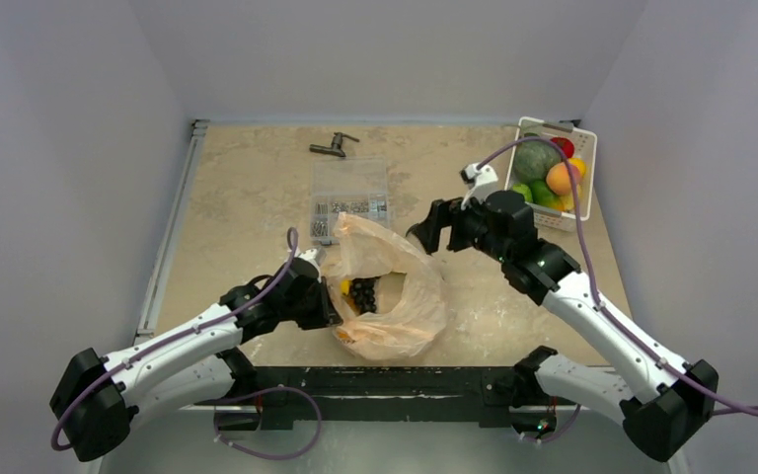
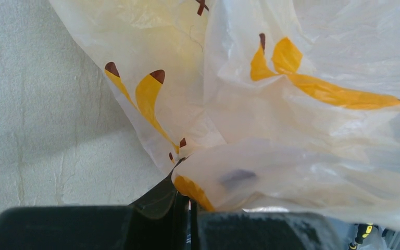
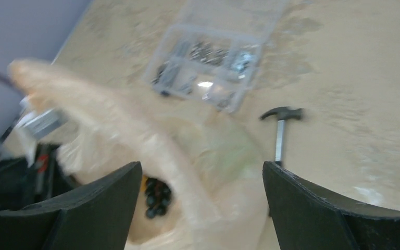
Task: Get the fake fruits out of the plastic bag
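The plastic bag (image 1: 395, 296) lies crumpled on the bench (image 1: 257, 197) close to the middle of the near edge, its mouth gaping upward and its far side rising just beside the clear parts box (image 1: 350, 202). The left gripper (image 1: 331, 301) sits at the bag's left rim. From the left wrist, its fingers (image 2: 156, 200) are pressed together with a fold of the printed film (image 2: 271, 172) caught between them. The right gripper (image 1: 432, 235) hovers above the bag's far right side, and the right wrist view shows the gripper (image 3: 200, 174) spread wide with nothing held and the bag (image 3: 135, 130) below it. Inside the bag a dark bunch (image 1: 362, 293) of small round balls lies next to a yellow piece (image 1: 345, 287); the right wrist also catches that dark bunch (image 3: 156, 195). Other fake fruits (image 1: 543, 183) sit in the white basket (image 1: 586, 148) at the far right corner, among them a peach (image 1: 560, 179) and a green ball (image 1: 522, 192), beside a large dark green vegetable (image 1: 536, 158). A hammer (image 1: 334, 146) lies beside the bag, just right of the parts box.
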Robot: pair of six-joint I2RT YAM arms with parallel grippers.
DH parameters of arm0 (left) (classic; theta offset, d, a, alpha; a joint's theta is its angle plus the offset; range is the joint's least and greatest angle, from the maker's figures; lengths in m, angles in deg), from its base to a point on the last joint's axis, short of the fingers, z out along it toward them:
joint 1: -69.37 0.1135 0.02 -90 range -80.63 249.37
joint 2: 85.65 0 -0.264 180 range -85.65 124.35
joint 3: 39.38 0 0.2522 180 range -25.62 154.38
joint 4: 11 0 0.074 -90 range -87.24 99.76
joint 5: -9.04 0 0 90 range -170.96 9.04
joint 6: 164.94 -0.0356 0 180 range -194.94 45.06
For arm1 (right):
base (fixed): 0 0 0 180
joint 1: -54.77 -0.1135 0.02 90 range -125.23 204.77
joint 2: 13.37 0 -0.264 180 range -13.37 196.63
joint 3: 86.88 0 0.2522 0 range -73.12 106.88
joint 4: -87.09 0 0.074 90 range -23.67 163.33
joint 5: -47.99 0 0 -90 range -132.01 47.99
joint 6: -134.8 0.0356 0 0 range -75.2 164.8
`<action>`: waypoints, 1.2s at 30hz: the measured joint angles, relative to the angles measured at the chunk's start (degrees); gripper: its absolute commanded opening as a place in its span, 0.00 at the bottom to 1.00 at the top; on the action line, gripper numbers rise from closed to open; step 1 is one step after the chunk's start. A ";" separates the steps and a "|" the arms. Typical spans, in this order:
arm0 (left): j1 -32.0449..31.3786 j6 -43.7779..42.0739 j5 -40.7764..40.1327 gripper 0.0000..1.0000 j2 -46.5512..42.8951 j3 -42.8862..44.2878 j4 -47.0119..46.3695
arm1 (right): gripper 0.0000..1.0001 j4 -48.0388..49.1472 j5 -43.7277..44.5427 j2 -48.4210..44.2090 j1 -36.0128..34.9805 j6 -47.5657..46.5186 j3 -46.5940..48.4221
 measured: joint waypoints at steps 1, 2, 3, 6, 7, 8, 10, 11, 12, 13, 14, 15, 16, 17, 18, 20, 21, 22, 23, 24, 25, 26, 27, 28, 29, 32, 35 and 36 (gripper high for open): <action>0.00 0.00 -0.24 0.00 -0.09 0.00 0.09 | 0.84 0.04 -1.53 -0.96 -2.38 0.02 -0.79; 0.00 0.02 -0.61 0.00 -0.26 0.00 0.20 | 0.84 0.17 -2.97 -1.84 -5.31 0.04 -1.75; 0.00 0.04 -1.03 0.00 -0.55 0.00 0.28 | 0.82 0.42 -4.11 -2.49 -7.82 0.17 -2.62; 0.00 0.48 -2.10 0.00 -1.25 0.00 0.24 | 0.77 3.13 -6.23 -3.76 -17.38 1.53 -6.14; 0.00 0.55 -2.32 0.00 -1.27 0.00 0.22 | 0.72 4.24 -6.78 -3.58 -19.69 2.08 -6.95; 0.00 0.61 -2.49 0.00 -1.18 0.00 0.22 | 0.68 6.01 -6.88 -3.02 -22.53 2.64 -7.87; 0.00 0.70 -2.73 0.00 -0.94 0.00 0.22 | 0.63 9.35 -6.56 0.13 -27.28 3.93 -8.81; 0.00 0.74 -2.78 0.00 -0.79 0.00 0.22 | 0.56 10.93 -5.55 2.64 -29.35 4.70 -8.81; 0.00 0.92 -2.82 0.00 -0.57 0.00 0.22 | 0.49 12.22 -4.02 5.42 -31.15 5.35 -8.79; 0.00 0.98 -2.84 0.00 -0.44 0.00 0.24 | 0.43 12.98 -2.25 8.09 -32.63 6.14 -8.76; 0.00 1.05 -2.84 0.00 -0.35 0.00 0.31 | 0.42 13.44 -0.50 10.64 -33.75 7.17 -8.76; 0.00 1.09 -2.86 0.00 -0.35 -0.02 0.39 | 0.42 13.57 1.05 12.61 -34.34 8.20 -8.76; 0.00 1.14 -2.89 0.00 -0.37 -0.04 0.44 | 0.42 13.77 2.97 14.67 -34.73 9.53 -8.76; 0.00 1.44 -2.89 0.00 -0.37 -0.13 0.39 | 0.42 13.88 4.74 16.33 -34.77 10.84 -8.76; 0.00 1.51 -2.91 0.00 -0.42 -0.22 0.44 | 0.43 14.12 6.29 17.64 -34.73 12.15 -8.76; 0.00 1.60 -2.91 0.00 -0.44 -0.35 0.61 | 0.44 15.89 8.41 19.43 -34.64 14.36 -8.79; 0.00 1.73 -2.89 0.00 -0.44 -0.35 0.61 | 0.44 17.35 9.14 20.22 -34.62 15.41 -8.79; 0.00 1.79 -2.89 0.00 -0.44 -0.35 0.52 | 0.45 18.88 9.73 20.96 -34.62 16.26 -8.79; 0.00 1.92 -2.86 0.00 -0.44 -0.35 0.52 | 0.45 20.44 10.25 21.68 -34.71 16.96 -8.79; 0.00 1.95 -2.86 0.00 -0.42 -0.35 0.52 | 0.45 21.51 11.13 22.40 -34.88 17.49 -8.72; 0.00 1.97 -2.86 0.00 -0.39 -0.35 0.50 | 0.45 22.10 11.91 23.23 -35.08 17.77 -8.57; 0.00 1.99 -2.84 0.00 -0.39 -0.35 0.50 | 0.45 22.64 12.70 23.96 -35.32 17.90 -8.46; 0.00 1.99 -2.82 0.00 -0.39 -0.35 0.50 | 0.45 23.39 13.62 24.94 -35.56 17.94 -8.37; 0.00 1.99 -2.82 0.00 -0.39 -0.35 0.46 | 0.45 23.85 14.32 25.57 -35.76 17.94 -8.35; 0.00 2.01 -2.82 0.00 -0.42 -0.35 0.44 | 0.45 24.24 15.02 26.27 -35.87 17.97 -8.28; 0.00 2.01 -2.82 0.00 -0.42 -0.35 0.37 | 0.45 25.49 16.68 27.76 -36.13 17.97 -8.24; 0.00 2.03 -2.82 0.00 -0.52 -0.48 0.17 | 0.45 27.30 17.57 28.70 -36.22 17.97 -8.22; 0.00 2.05 -2.82 0.00 -0.57 -0.52 0.17 | 0.45 27.67 17.75 29.05 -36.22 17.97 -8.04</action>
